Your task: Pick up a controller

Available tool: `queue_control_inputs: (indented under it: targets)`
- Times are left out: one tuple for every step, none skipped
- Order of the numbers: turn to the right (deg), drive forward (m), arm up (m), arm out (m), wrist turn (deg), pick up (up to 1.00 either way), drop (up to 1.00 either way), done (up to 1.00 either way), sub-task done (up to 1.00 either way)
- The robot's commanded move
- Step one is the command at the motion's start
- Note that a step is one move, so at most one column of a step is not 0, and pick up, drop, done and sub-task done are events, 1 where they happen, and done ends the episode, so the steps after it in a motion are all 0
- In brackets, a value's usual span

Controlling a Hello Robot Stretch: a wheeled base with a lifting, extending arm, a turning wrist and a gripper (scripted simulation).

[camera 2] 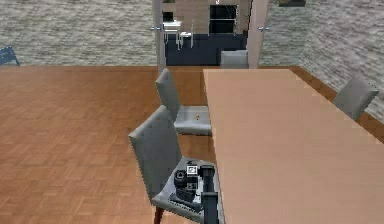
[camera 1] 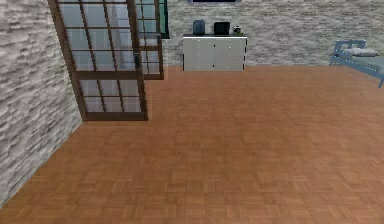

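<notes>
Arm side view: the arm (camera 2: 211, 205) rises from the bottom edge as a dark bar, alongside the near left edge of a long wooden table (camera 2: 285, 130). The gripper (camera 2: 182, 188) sits at the arm's far end, in front of the seat of the near grey chair (camera 2: 158, 148).

Finger state: cannot be told from either view. Load: the chair seat lies directly behind the gripper's far end, so it cannot be told whether anything is held.

Seating:
- A second grey chair (camera 2: 178, 100) stands farther along the table's left side.
- A third chair (camera 2: 233, 58) stands at the table's far end.
- A fourth chair (camera 2: 354, 97) stands at the table's right side.

Beyond the table's far end, a doorway (camera 2: 212, 30) opens onto a darker room. A blue object (camera 2: 6, 55) shows at the left edge.

Forward view:
- A wooden floor (camera 1: 220, 150) runs to a stone far wall (camera 1: 300, 30).
- A glass-paned door (camera 1: 100, 60) stands open at the left, beside a stone side wall (camera 1: 30, 95).
- A white cabinet (camera 1: 214, 52) stands against the far wall.
- Small dark objects (camera 1: 222, 28) rest on top of the cabinet.
- A bed (camera 1: 362, 55) shows at the right edge.

Target location: the controller cannot be placed. It cannot be told whether any of the dark shapes, at the gripper or on the cabinet, is one.
</notes>
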Motion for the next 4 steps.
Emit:
queue_control_inputs:
  targets:
    - [0.0, 0.0, -0.3, 0.0, 0.0, 0.0, 0.0, 0.0, 0.0]
    - [0.0, 0.0, 0.0, 0.0, 0.0, 1.0, 0.0, 0.0, 0.0]
    - [0.0, 0.0, 0.1, 0.0, 0.0, 0.0, 0.0, 0.0, 0.0]
    - [0.0, 0.0, 0.0, 0.0, 0.0, 0.0, 0.0, 1.0, 0.0]
